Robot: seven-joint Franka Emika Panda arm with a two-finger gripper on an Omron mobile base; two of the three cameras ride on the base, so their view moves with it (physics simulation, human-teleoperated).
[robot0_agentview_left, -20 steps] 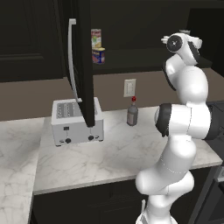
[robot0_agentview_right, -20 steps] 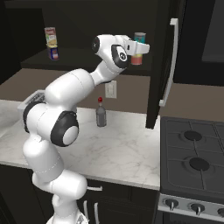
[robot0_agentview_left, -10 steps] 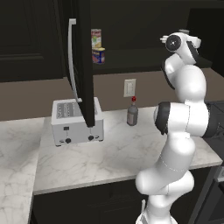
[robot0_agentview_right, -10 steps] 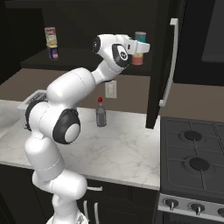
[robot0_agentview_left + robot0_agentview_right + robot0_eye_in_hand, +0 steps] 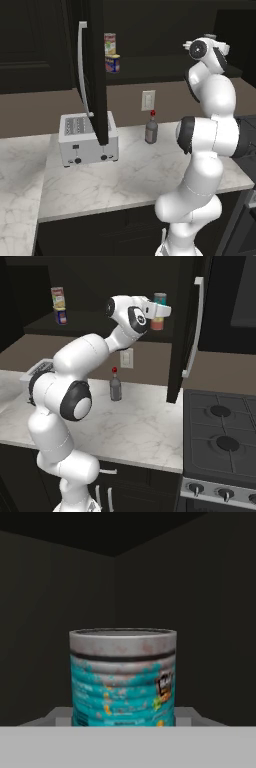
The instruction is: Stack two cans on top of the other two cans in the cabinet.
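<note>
Holding teal can (image 5: 123,678) between jaws, apparently clamped, directly above red-orange can (image 5: 157,323) on cabinet shelf (image 5: 100,318). Far off to side of jaws: red-label can (image 5: 110,43) already atop blue can (image 5: 112,63). Judgement: one stack done, second nearly placed; release left.

In the hand view, the teal-blue can (image 5: 123,677) has its base cut off behind the bottom band. In the right base view, you cannot tell whether the gripper (image 5: 161,310) grips it; the red-orange can (image 5: 157,323) below is partly hidden.
</note>
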